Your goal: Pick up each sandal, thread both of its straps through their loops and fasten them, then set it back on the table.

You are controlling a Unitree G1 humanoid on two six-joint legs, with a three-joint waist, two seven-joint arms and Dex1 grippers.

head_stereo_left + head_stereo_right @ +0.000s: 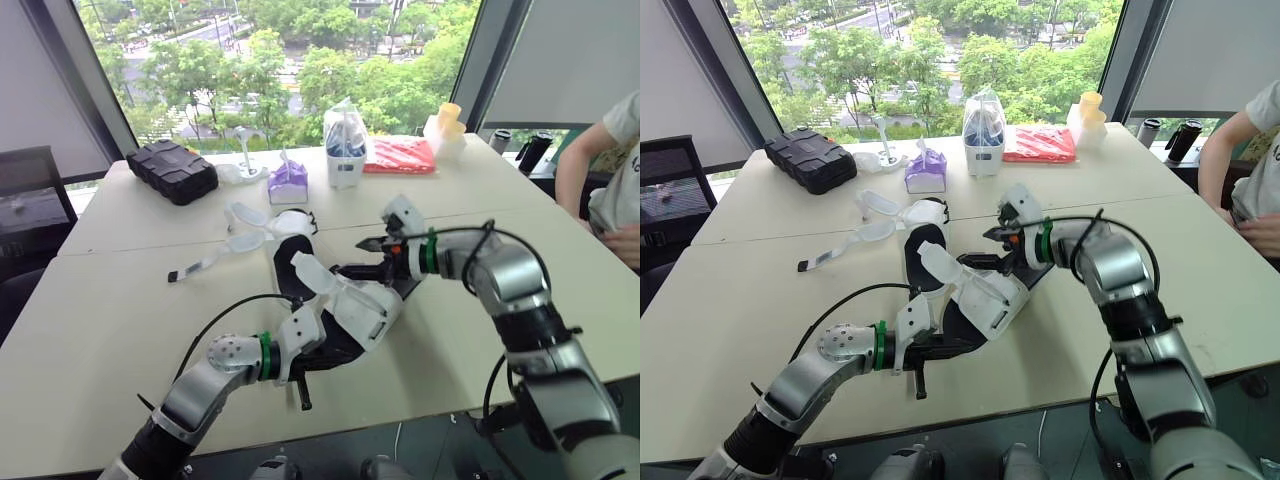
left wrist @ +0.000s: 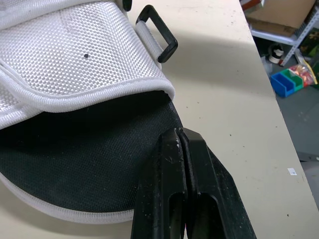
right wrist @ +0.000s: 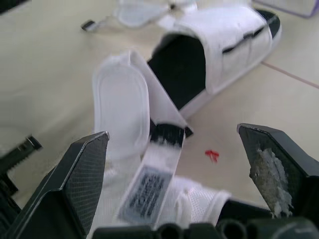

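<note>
A white-strapped sandal (image 1: 355, 310) with a black footbed lies tilted at the table's middle. My left gripper (image 1: 305, 355) is shut on the rim of its sole (image 2: 75, 164), fingers (image 2: 169, 189) pressed together. One strap flap (image 1: 312, 272) stands up loose, and a labelled strap end (image 3: 144, 189) lies between the fingers of my right gripper (image 1: 365, 257). That gripper is open wide just above the sandal's far end, touching nothing. The second sandal (image 1: 290, 235) lies behind, flat on the table, with loose white straps (image 1: 245, 215) spread to its left.
At the back of the table stand a black case (image 1: 172, 170), a purple item (image 1: 288, 180), a white bagged container (image 1: 345, 145), a red packet (image 1: 400, 155) and yellow cups (image 1: 447, 125). A person's arm (image 1: 590, 160) is at the right edge.
</note>
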